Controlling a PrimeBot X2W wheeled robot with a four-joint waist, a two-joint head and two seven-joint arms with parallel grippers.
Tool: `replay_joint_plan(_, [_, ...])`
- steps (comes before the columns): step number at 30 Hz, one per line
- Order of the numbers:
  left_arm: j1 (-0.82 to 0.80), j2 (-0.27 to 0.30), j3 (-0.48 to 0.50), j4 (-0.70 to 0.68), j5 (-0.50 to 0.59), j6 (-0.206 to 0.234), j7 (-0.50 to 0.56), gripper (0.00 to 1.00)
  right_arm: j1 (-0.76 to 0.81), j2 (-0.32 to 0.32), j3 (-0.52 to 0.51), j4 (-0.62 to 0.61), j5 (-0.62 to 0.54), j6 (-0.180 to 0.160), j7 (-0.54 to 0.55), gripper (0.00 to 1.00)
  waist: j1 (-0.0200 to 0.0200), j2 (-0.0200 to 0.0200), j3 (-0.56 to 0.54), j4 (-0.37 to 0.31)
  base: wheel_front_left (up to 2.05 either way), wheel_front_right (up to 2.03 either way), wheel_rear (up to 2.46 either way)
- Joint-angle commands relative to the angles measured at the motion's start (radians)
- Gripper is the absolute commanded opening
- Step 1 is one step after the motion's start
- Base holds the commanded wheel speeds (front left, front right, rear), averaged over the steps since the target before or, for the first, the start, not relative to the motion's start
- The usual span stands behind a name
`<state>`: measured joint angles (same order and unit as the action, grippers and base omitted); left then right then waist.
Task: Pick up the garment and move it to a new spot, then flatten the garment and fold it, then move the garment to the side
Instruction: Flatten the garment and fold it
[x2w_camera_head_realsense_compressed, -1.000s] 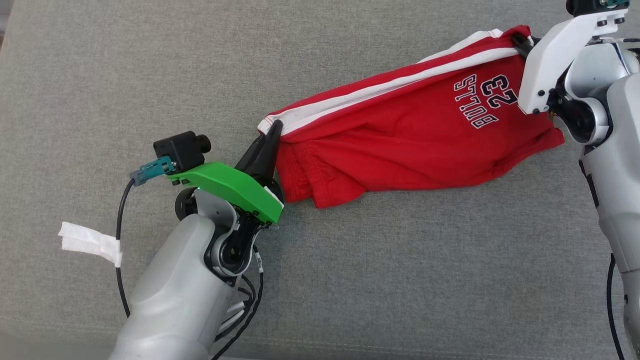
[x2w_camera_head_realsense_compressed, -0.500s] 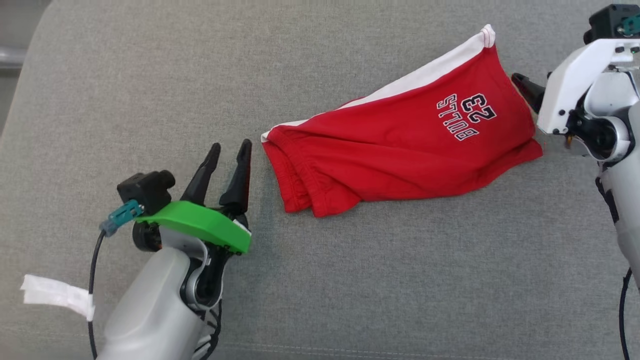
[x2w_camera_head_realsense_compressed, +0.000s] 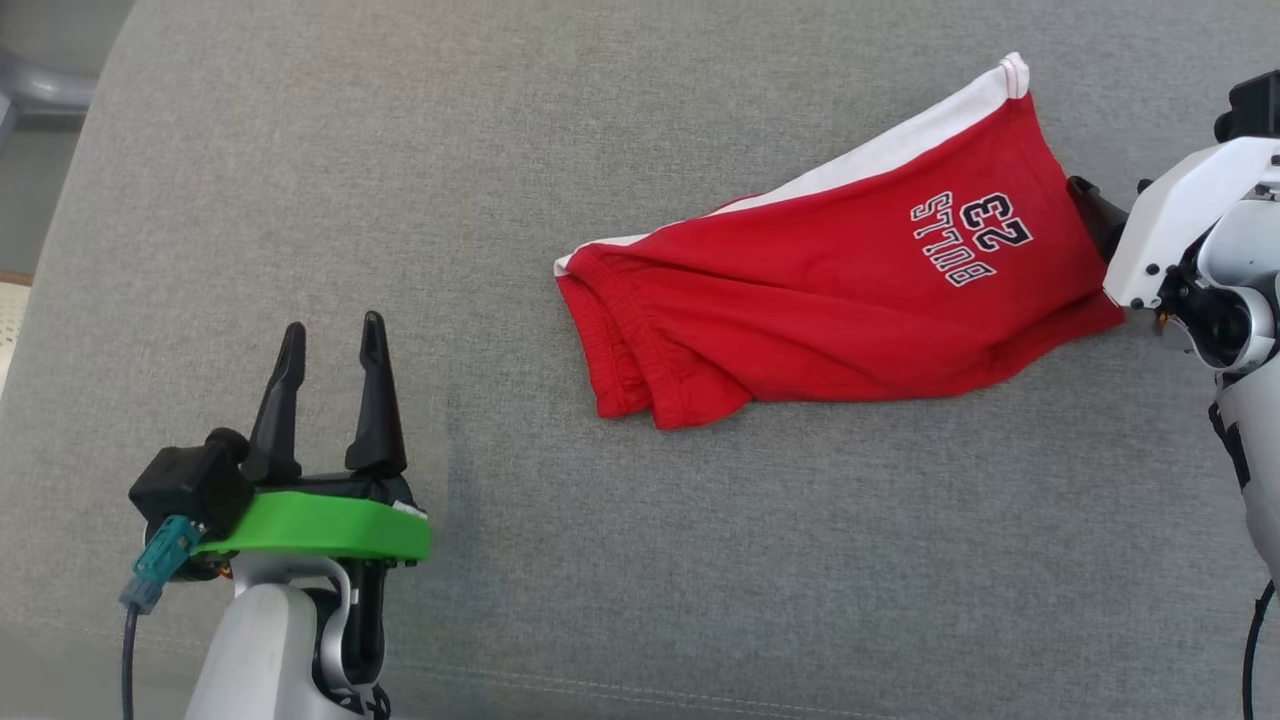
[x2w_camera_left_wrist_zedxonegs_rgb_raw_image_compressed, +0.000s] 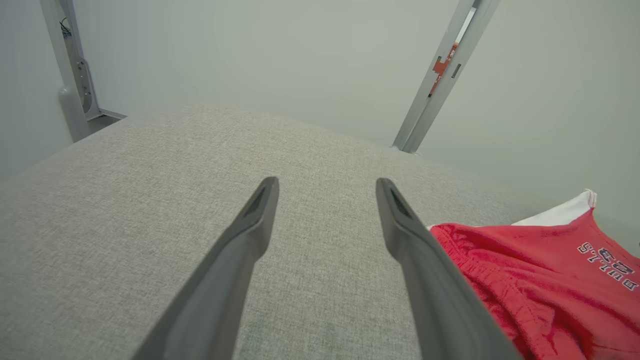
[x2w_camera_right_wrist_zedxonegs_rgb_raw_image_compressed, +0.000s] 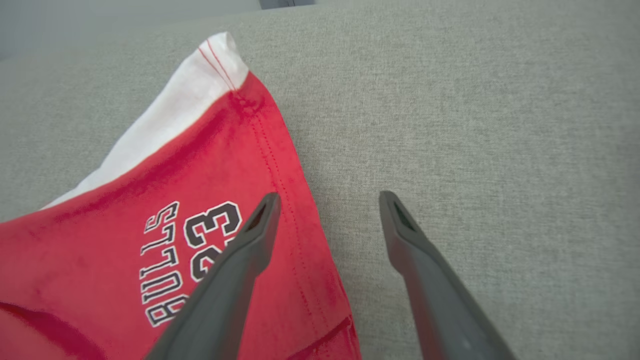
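The left pincer (x2w_camera_head_realsense_compressed: 333, 326) stood at the lower left of the head view, its two dark fingers spread wide with nothing between them, pointing up the frame and well apart from the garment. In its own wrist view the left pincer (x2w_camera_left_wrist_zedxonegs_rgb_raw_image_compressed: 326, 184) framed bare grey fabric, with red cloth showing at the lower right. It read as a hand parked clear of the work, so that the cloth could lie undisturbed.

Beyond it, in the middle and right of the head view, the red Bulls shorts (x2w_camera_head_realsense_compressed: 840, 300) lay on the grey upholstered surface (x2w_camera_head_realsense_compressed: 600, 600). They were doubled over lengthwise into a long slanted band. The gathered waistband (x2w_camera_head_realsense_compressed: 625, 340) was at the lower left end, the leg hem toward the upper right, and the white side stripe (x2w_camera_head_realsense_compressed: 985, 92) ran along the upper edge. The layers looked bunched near the waistband, so flattening probably remained to be done.

At the right edge the right pincer (x2w_camera_head_realsense_compressed: 1105, 190) sat just beside the hem, likewise splayed and empty. In its wrist view the right pincer (x2w_camera_right_wrist_zedxonegs_rgb_raw_image_compressed: 328, 197) straddled the hem line, one finger over the "BULLS 23" print (x2w_camera_right_wrist_zedxonegs_rgb_raw_image_compressed: 165, 250) and the other over bare fabric. Whether it touched the cloth could not be told.

Farthest off, in the left wrist view, metal posts (x2w_camera_left_wrist_zedxonegs_rgb_raw_image_compressed: 434, 90) rose against a pale wall (x2w_camera_left_wrist_zedxonegs_rgb_raw_image_compressed: 300, 50).
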<state>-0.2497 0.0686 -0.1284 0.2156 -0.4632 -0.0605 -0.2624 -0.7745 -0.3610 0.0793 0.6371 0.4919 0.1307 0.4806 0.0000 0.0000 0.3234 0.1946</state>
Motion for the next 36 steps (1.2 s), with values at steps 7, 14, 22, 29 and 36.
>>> replay_joint_plan(7, [0.039,-0.017,0.066,-0.019,0.078,-0.019,-0.002,1.0,-0.016,0.008,0.032,0.078,-0.01,0.0,-0.032,1.0,0.0,0.0,0.052,0.058,0.0,0.0,0.0])
replay_joint_plan(14, [0.038,-0.018,0.061,-0.019,0.063,-0.026,-0.003,1.0,0.028,0.057,0.1,0.123,0.047,0.004,0.014,1.0,0.0,0.0,0.049,0.058,0.0,0.0,0.0])
replay_joint_plan(22, [0.034,-0.017,0.045,-0.015,0.069,-0.024,-0.003,1.0,0.051,0.015,0.131,0.114,0.04,-0.001,-0.023,0.0,0.0,0.0,0.02,0.021,0.0,0.0,0.0])
replay_joint_plan(29, [0.048,-0.017,0.048,0.006,0.085,-0.034,-0.003,1.0,0.078,-0.034,0.049,0.077,-0.011,-0.001,-0.091,0.0,0.0,0.0,-0.044,-0.051,0.0,0.0,0.0])
replay_joint_plan(36, [0.066,-0.016,0.032,0.028,0.089,-0.039,-0.003,1.0,0.119,-0.065,-0.06,0.012,-0.133,-0.001,-0.099,0.0,0.0,0.0,-0.108,-0.111,0.0,0.0,0.0])
